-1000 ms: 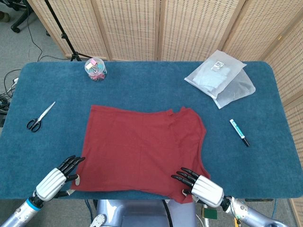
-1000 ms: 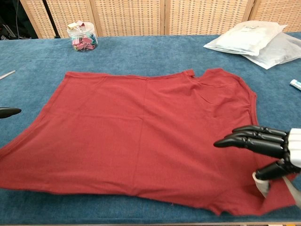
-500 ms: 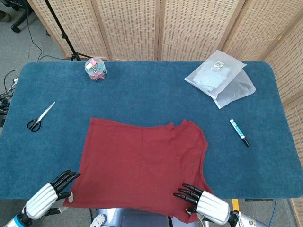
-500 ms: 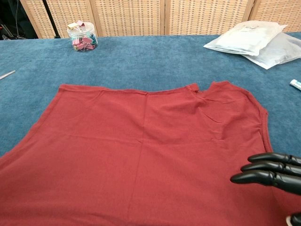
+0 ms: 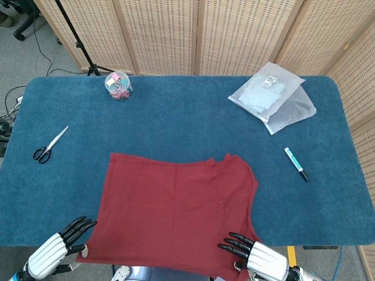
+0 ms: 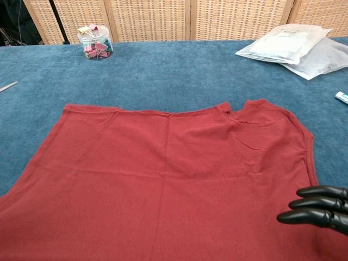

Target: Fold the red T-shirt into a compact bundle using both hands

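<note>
The red T-shirt (image 5: 176, 205) lies flat on the blue table (image 5: 187, 120), its near hem hanging past the front edge. In the chest view the shirt (image 6: 163, 179) fills the lower frame, neckline at the far right. My left hand (image 5: 55, 253) grips the shirt's near left corner, fingers on top and thumb below; the chest view does not show it. At the near right corner my right hand (image 5: 258, 259) pinches the hem, and only its dark fingertips (image 6: 318, 209) show in the chest view.
A jar of clips (image 5: 118, 85) stands at the far left. Scissors (image 5: 50, 145) lie at the left edge. Clear plastic bags (image 5: 272, 96) sit at the far right, and a marker (image 5: 296, 163) lies right of the shirt. Wicker screens stand behind the table.
Both hands have drawn back toward me, dragging the shirt along; its far edge slid nearer and its hem now overhangs the table's front edge.
</note>
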You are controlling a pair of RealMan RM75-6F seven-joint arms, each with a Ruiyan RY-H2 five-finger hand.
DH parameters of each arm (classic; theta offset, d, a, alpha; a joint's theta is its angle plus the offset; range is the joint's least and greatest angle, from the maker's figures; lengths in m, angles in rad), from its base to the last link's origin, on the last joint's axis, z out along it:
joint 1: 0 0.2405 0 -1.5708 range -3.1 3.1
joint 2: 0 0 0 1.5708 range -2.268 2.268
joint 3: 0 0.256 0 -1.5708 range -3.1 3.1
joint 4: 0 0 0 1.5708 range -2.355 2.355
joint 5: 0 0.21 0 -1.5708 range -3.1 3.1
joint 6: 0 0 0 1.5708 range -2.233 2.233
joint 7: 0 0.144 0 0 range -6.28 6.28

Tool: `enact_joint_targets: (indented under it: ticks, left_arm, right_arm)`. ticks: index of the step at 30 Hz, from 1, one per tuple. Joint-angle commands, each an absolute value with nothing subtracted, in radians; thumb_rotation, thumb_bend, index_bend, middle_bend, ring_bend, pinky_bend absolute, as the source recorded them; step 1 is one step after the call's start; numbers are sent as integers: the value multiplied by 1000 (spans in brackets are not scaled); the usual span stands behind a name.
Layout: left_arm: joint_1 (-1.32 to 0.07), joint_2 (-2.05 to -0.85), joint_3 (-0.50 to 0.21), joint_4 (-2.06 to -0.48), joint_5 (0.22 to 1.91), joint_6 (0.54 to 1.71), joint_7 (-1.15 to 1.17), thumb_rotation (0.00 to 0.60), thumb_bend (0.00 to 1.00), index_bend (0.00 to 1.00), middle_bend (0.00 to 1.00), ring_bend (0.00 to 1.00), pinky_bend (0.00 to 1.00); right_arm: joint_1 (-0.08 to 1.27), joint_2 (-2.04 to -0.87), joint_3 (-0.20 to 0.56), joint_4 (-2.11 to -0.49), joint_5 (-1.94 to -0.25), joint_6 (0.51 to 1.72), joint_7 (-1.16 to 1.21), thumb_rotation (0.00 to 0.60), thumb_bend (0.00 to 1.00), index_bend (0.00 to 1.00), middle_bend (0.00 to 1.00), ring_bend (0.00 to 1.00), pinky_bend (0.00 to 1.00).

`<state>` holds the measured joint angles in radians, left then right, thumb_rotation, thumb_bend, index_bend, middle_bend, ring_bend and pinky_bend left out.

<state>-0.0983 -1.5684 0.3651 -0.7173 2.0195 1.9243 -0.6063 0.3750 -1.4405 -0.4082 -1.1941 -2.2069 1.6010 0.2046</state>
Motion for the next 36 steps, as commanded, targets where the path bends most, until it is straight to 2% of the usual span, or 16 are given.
enact_joint_targets:
  ticks: [1,5,12,17,22,29,36]
  left_arm:
    - [-108,-1569,353,-726,2011,1919,-603,600,562,725,0,0,0]
    - [-157,-1569,299,-771,1958,1853,-621,600,561,725,0,0,0]
    - [-268,-1502,196,-973,1861,1698,-584,600,563,727,0,0,0]
    - [-345,-1442,121,-1159,1780,1558,-502,600,565,728,0,0,0]
    - [-412,-1413,51,-1278,1678,1397,-409,600,565,731,0,0,0]
    - [-484,-1460,-25,-1270,1561,1232,-328,600,564,731,0,0,0]
    - [-522,-1534,-66,-1190,1512,1174,-310,600,565,731,0,0,0]
  right_arm:
    - [379,-1439,-399,-1201,-2198,1598,209,600,878,628,59,0,10]
    - [397,-1430,-356,-1224,-2144,1587,249,600,878,628,59,0,10]
    - [448,-1404,-249,-1269,-1995,1525,359,600,878,628,59,0,10]
    - [511,-1380,-163,-1314,-1877,1421,436,600,878,628,59,0,10]
    - [572,-1381,-91,-1300,-1771,1296,479,600,878,628,59,0,10]
    - [627,-1421,-38,-1217,-1678,1161,513,600,878,628,59,0,10]
    - [657,-1463,-5,-1120,-1628,1095,553,600,878,628,59,0,10]
